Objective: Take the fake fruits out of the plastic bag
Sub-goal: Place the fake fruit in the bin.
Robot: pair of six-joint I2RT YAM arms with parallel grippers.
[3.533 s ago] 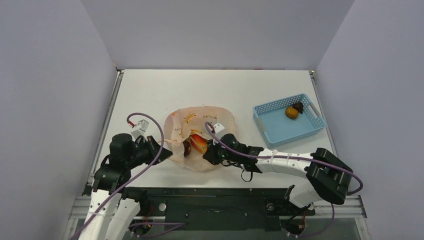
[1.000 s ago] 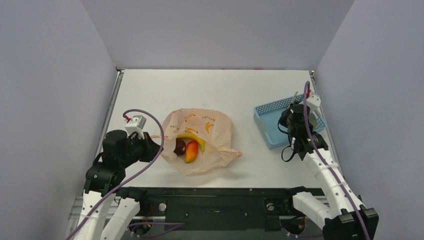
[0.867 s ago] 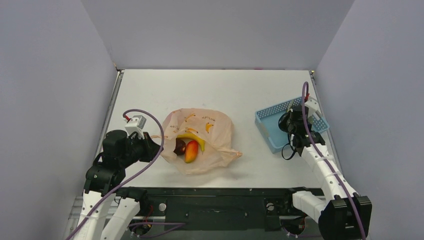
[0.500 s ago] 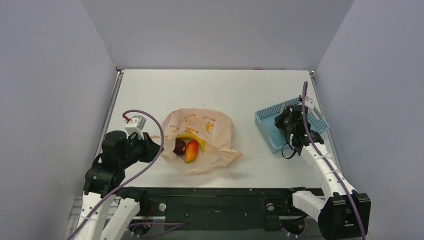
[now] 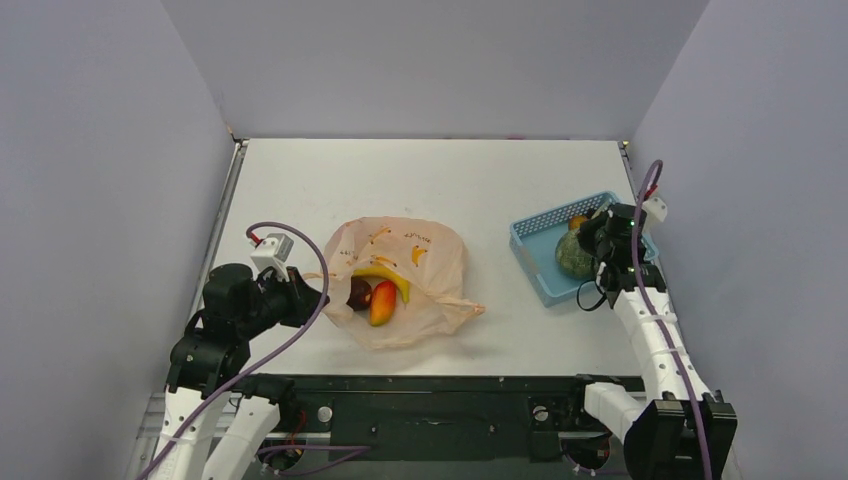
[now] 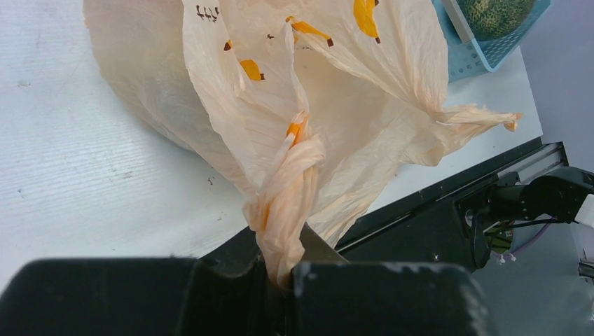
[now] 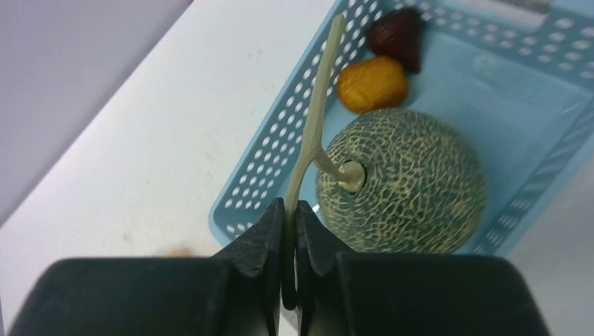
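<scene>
Right wrist view: right gripper [image 7: 289, 206] pinched shut on the stem [image 7: 319, 112] of the melon [image 7: 403, 185], which sits just ahead and right of the fingers, inside the blue basket [image 7: 270, 164]; left gripper [image 6: 280, 269] clamps the twisted handle [image 6: 284, 203] of the plastic bag [image 6: 350, 119].

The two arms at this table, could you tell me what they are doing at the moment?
They are emptying fake fruits out of a plastic bag. The left gripper is shut on the bag's twisted handle, holding it in place. The right gripper is shut on the stem of a green melon, which is inside the blue basket beside an orange fruit and a maroon fruit. A banana, a mango and a dark fruit lie in the bag's open mouth.
</scene>
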